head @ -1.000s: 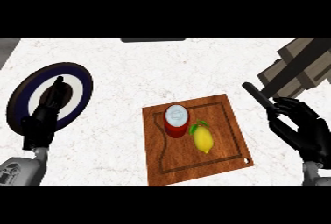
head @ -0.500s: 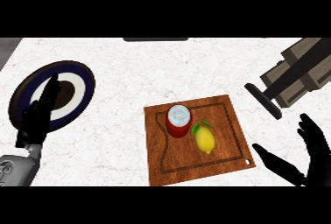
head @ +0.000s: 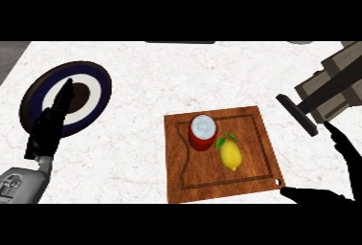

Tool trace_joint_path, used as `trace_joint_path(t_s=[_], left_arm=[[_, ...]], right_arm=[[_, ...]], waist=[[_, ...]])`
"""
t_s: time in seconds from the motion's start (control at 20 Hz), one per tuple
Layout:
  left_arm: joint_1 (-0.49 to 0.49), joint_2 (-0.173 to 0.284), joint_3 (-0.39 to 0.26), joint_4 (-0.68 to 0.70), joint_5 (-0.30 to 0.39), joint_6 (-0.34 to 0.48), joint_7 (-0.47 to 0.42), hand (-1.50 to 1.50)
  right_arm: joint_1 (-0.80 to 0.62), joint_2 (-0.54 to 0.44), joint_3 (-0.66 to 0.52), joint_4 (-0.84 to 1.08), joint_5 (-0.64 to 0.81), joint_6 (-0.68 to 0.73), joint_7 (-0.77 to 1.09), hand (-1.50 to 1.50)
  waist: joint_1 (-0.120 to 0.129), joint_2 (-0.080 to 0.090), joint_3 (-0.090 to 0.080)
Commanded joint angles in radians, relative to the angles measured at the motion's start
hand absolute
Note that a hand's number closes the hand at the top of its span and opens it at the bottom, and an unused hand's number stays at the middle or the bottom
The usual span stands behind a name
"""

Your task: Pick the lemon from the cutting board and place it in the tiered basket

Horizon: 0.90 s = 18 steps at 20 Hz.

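The lemon (head: 231,154) lies on the cutting board (head: 258,139), right of its middle, just beside a red can (head: 201,133) that stands to its upper left; nothing holds it, so we judge the pick not yet begun and the whole carry to the basket (head: 338,86), the grey tiered frame at the right edge, is left to do. Our right hand (head: 339,177) shows at the lower right, off the board's corner, thumb and fingers spread wide and straight, gripping nothing. Against the frame half a second ago it sits lower and nearer the board's corner. Our left hand (head: 51,125) rests open, fingers straight, over the dark plate (head: 96,83) at the left, much as it did then.
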Motion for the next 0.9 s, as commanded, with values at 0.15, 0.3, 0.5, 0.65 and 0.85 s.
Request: trace_joint_path(t_s=[0.15, 0.3, 0.5, 0.65, 0.85], left_arm=[[0.011, -0.023, -0.018, 0.004, -0.026, 0.0, -0.027, 0.0], [-0.037, -0.011, -0.007, 0.007, -0.014, -0.024, 0.015, 0.0], [-0.009, 0.004, 0.02, 0.016, -0.01, -0.026, 0.0, 0.0], [-0.028, -0.025, 0.004, 0.01, -0.031, -0.001, 0.011, 0.0], [0.006, -0.027, 0.018, 0.009, -0.02, -0.008, -0.01, 0.0]], right_arm=[[-0.296, 0.024, 0.033, -0.008, 0.017, 0.169, 0.461, -1.5], [-0.377, 0.085, 0.061, 0.049, -0.011, 0.207, 0.522, -1.5], [-0.376, 0.151, 0.109, 0.11, -0.022, 0.222, 0.532, -1.5], [-0.455, 0.187, 0.132, 0.228, -0.026, 0.265, 0.533, -1.5], [-0.49, 0.248, 0.152, 0.29, -0.026, 0.284, 0.533, -1.5]], waist=[[0.033, 0.005, 0.003], [0.031, 0.006, 0.004], [0.009, 0.001, 0.004], [0.016, 0.004, 0.004], [0.006, -0.001, 0.004]])
